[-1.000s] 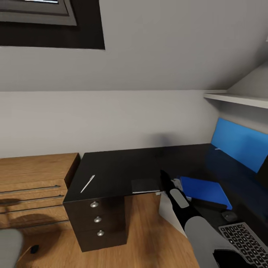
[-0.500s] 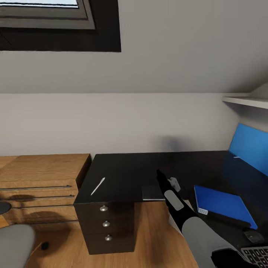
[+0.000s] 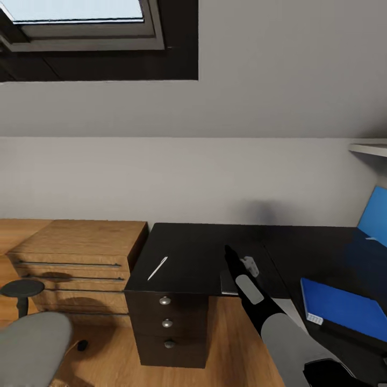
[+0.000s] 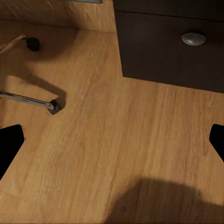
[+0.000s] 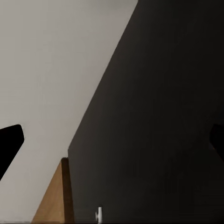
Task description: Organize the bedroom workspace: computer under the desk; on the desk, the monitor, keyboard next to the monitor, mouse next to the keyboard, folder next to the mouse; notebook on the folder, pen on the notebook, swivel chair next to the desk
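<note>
1. The right gripper (image 3: 230, 255) is extended over the desk (image 3: 204, 244), above its front part beside the notebook. In the right wrist view its two dark fingertips (image 5: 10, 140) sit at opposite edges of the frame, spread wide, with nothing between them.
2. The left gripper (image 4: 112, 140) hangs over the wooden floor (image 4: 116, 140) in front of the desk's drawers. Its fingertips (image 4: 9, 140) are likewise spread apart and hold nothing.
3. The pen (image 3: 157, 268) lies flat on the desk top near the desk's left front corner, above the drawer stack (image 3: 167, 322).
4. The notebook (image 3: 228, 282) lies at the desk's front edge; the right arm covers most of it, so only a dark strip with a pale edge can be made out.
5. The folder (image 3: 344, 307) lies on the right wing of the desk; its right side is cut off by the frame edge.
6. The blue back panel (image 3: 374, 217) of the desk is cut off at the frame's right edge.
7. The swivel chair (image 3: 29, 346) stands on the floor to the left of the desk. Part of its grey padding and one dark armrest (image 3: 21, 288) are in frame; the rest is cut off.
8. A light wooden drawer chest (image 3: 80, 252) stands against the desk's left side.
</note>
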`<state>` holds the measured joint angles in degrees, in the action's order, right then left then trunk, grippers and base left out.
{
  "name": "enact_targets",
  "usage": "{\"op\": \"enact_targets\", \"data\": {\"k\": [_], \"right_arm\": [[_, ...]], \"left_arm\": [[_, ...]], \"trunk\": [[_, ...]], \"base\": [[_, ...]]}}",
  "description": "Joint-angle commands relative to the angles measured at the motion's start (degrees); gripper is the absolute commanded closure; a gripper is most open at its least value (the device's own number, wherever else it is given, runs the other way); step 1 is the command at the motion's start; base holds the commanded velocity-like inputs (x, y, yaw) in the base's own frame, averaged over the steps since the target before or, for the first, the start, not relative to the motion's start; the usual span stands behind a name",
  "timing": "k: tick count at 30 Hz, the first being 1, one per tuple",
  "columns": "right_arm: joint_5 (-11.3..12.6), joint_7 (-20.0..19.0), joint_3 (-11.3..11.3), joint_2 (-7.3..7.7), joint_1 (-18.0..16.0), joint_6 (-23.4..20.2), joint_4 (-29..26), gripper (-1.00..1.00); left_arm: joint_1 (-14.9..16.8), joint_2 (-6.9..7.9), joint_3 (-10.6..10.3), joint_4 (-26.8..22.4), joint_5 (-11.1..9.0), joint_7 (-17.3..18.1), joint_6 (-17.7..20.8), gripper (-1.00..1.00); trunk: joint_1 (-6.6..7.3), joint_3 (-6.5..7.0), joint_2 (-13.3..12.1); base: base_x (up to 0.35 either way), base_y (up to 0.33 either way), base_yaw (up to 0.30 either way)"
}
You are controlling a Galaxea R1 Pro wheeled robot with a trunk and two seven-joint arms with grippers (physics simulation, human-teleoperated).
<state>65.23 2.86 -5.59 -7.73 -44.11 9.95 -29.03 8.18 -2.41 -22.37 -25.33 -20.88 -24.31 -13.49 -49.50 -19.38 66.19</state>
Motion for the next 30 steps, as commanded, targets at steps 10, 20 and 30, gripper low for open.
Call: {"op": "enact_targets", "data": {"k": [10, 20, 30], "right_arm": [[0.54, 0.26, -0.23, 0.36, -0.01, 0.25, -0.15, -1.00], [-4.54, 2.34, -0.41, 0.61, -0.04, 0.37, -0.12, -1.00], [-21.34, 6.60, -0.23, 0.71, -0.06, 2.31, -0.14, -1.00]], "left_arm": [[0.08, 0.04, -0.54, 0.02, -0.56, -0.39, -0.34, -1.00], [0.08, 0.04, -0.53, 0.02, -0.53, -0.34, -0.35, -1.00], [0.08, 0.04, -0.57, 0.02, -0.49, -0.30, -0.31, -1.00]], "trunk": [[0.00, 0.07, 0.04], [0.00, 0.07, 0.04], [0.00, 0.07, 0.04]], "base": [[0.138, 0.000, 0.064], [0.149, 0.000, 0.001], [0.044, 0.000, 0.000]]}}
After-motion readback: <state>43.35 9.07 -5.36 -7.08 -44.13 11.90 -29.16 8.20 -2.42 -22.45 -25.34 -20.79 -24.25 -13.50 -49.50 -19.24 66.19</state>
